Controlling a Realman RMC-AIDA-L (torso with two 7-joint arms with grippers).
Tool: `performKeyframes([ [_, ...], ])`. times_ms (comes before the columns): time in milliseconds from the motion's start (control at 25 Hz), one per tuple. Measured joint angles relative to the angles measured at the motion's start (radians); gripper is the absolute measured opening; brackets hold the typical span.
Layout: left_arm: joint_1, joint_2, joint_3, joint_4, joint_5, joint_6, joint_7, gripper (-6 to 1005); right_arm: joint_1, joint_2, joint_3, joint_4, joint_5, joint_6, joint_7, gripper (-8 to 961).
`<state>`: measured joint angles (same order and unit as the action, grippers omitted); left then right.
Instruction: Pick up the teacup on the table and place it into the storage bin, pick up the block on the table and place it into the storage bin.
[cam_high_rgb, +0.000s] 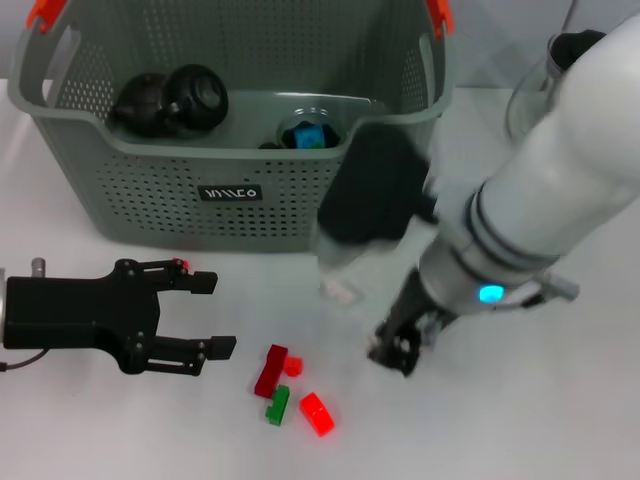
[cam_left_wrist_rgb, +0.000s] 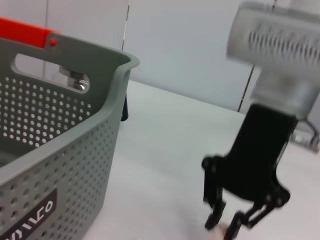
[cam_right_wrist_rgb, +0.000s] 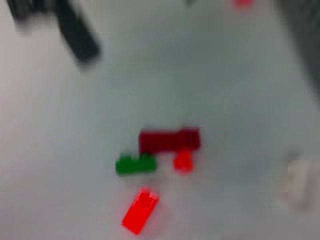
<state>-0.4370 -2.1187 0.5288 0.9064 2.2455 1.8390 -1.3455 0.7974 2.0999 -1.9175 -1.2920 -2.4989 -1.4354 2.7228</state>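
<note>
— Where were the blocks relative to the grey perforated plastic storage bin (cam_high_rgb: 150, 190)?

— Red and green blocks (cam_high_rgb: 285, 388) lay before it, between the wide-open left gripper (cam_high_rgb: 208, 314) and right gripper (cam_high_rgb: 392, 352).

— Its fingers?

— Narrowly parted, per left wrist view.

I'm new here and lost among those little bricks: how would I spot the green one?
Start at the grey storage bin and look down to the white table in front of it, where small blocks cluster. The green block lies between a dark red block and a bright red block, the only green one.
</note>
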Motion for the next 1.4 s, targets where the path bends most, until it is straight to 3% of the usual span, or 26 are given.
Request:
performKeyframes([
  [160,0.0,0.0,0.0,0.0,-0.001,0.0,0.001,846,-0.045,0.0,0.114,-0.238,-0.01,-0.086,-0.001,221],
  [280,0.0,0.0,0.0,0.0,-0.001,0.0,0.005,845,-0.034,0.001,0.187,-0.366,-0.009,-0.111,0.002,226],
  [560,-0.002,-0.001,0.0,-0.001,-0.003,0.0,0.009,845,0.034,0.004,0.273,-0.396,-0.052,0.018,-0.025,238],
  [760,-0.005,-0.001,-0.002,-0.002,-0.003,0.0,0.008,845,0.078,0.003,0.343,-0.309,-0.107,0.164,-0.044,247],
  [1160,-0.013,0.002,-0.007,-0.001,-0.008,-0.002,0.003,845,0.19,0.0,0.39,0.09,-0.237,0.455,-0.084,265],
  [1400,-0.016,0.004,-0.015,-0.001,-0.015,0.0,0.002,845,0.244,0.0,0.427,0.239,-0.233,0.55,-0.121,276],
])
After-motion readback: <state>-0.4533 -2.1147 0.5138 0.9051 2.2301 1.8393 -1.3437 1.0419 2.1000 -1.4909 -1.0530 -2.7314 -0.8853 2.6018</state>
